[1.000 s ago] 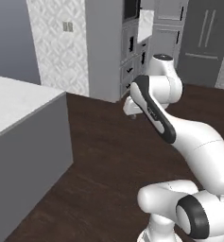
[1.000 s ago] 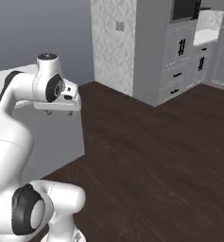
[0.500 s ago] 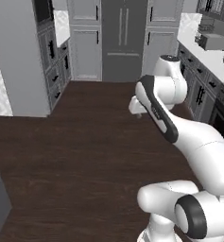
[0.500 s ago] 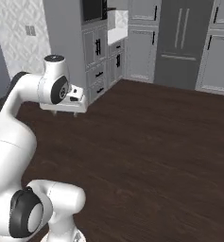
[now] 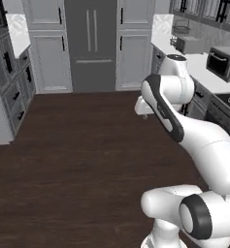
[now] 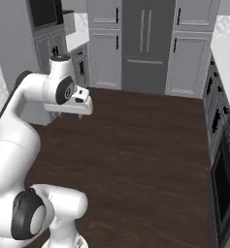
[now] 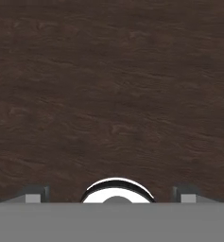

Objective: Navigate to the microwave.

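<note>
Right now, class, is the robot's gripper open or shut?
Open. In the hand view the gripper has its two finger tips far apart, with the dark wood floor showing between them and nothing held.

The base turns on, so the whole scene slides: the grey refrigerator [image 5: 91, 46] now sits ahead beyond the fingers [image 7: 34, 194], and a counter [image 5: 199, 63] with a small silver appliance [image 5: 223, 62] enters right of them.
</note>
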You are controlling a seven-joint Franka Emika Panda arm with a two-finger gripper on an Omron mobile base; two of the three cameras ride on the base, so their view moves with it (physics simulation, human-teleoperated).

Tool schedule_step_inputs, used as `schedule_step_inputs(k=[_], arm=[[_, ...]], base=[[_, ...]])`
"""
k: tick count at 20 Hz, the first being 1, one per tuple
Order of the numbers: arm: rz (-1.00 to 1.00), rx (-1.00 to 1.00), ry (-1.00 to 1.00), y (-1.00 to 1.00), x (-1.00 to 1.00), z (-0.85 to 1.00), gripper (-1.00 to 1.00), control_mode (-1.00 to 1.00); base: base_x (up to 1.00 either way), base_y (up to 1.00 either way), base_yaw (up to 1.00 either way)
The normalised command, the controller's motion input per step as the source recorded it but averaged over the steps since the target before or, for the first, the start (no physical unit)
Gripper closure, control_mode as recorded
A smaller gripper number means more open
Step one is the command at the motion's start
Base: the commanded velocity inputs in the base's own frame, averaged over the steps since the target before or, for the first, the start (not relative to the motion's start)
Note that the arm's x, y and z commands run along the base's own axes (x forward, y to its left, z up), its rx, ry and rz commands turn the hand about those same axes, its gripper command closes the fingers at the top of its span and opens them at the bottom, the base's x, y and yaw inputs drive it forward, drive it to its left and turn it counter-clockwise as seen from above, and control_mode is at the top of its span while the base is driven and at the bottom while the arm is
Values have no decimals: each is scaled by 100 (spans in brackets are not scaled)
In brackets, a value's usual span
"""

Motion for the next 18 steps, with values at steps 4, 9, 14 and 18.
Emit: schedule_step_inputs(k=[4,9,14,18], arm=[[0,0,0,0,0,0,-100,100],[0,0,0,0,0,0,-100,100],[0,0,0,0,0,0,-100,100],[0,0,0,0,0,0,-100,100]], base=[[100,20,-31],[100,23,10],[100,0,63],[100,0,74]])
